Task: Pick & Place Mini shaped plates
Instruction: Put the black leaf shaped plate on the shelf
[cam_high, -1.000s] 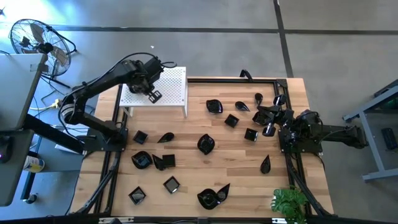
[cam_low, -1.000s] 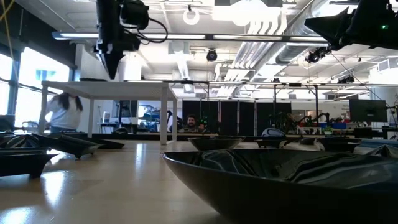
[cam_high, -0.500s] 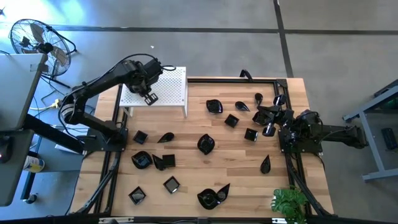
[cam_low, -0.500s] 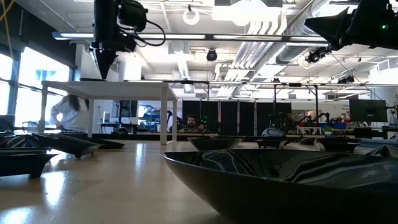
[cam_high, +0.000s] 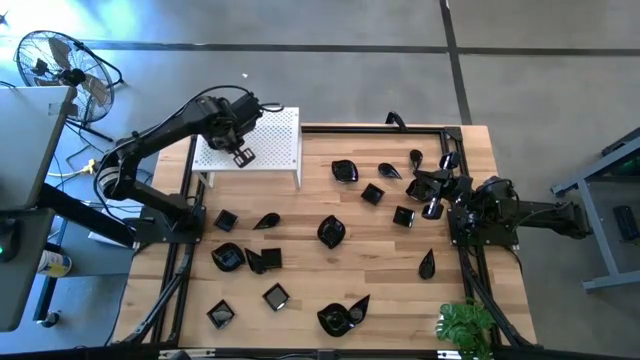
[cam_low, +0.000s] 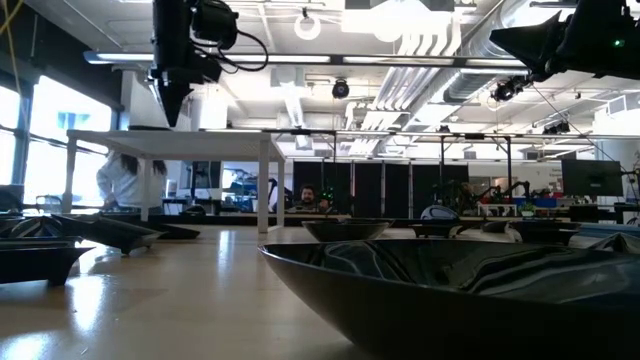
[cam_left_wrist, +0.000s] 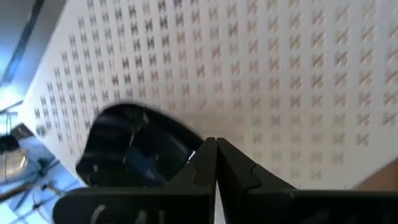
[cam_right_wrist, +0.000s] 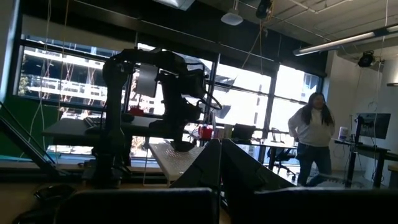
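Note:
My left gripper (cam_high: 241, 156) hovers just above the white perforated stand (cam_high: 275, 140) at the table's far left corner, shut and empty beside a small glossy black plate (cam_left_wrist: 127, 146). In the low view it (cam_low: 172, 112) points straight down, close over the stand's top (cam_low: 200, 134). Many other mini black plates lie flat on the wooden table, among them a leaf shape (cam_high: 331, 232), a square (cam_high: 276, 296) and a teardrop (cam_high: 427, 264). My right gripper (cam_high: 436, 192) waits, shut, at the table's right side beside a cluster of plates (cam_high: 425, 180); its fingers (cam_right_wrist: 219, 149) point level toward the table's left. My left gripper holds nothing between its two fingers, coming from above and pointing down. The plate lies on the stand to one side of the fingertips.
A black frame (cam_high: 370, 128) runs along the table's edges. A green plant (cam_high: 465, 325) stands at the near right corner, a fan (cam_high: 60, 62) on the floor beyond the left side. One large dish (cam_low: 450, 290) sits right before the low camera. People show in the room behind.
My left gripper has shifted a little toward the table's left edge over the stand, then eased slightly back. It has stayed shut and pointing down. My right arm has kept still.

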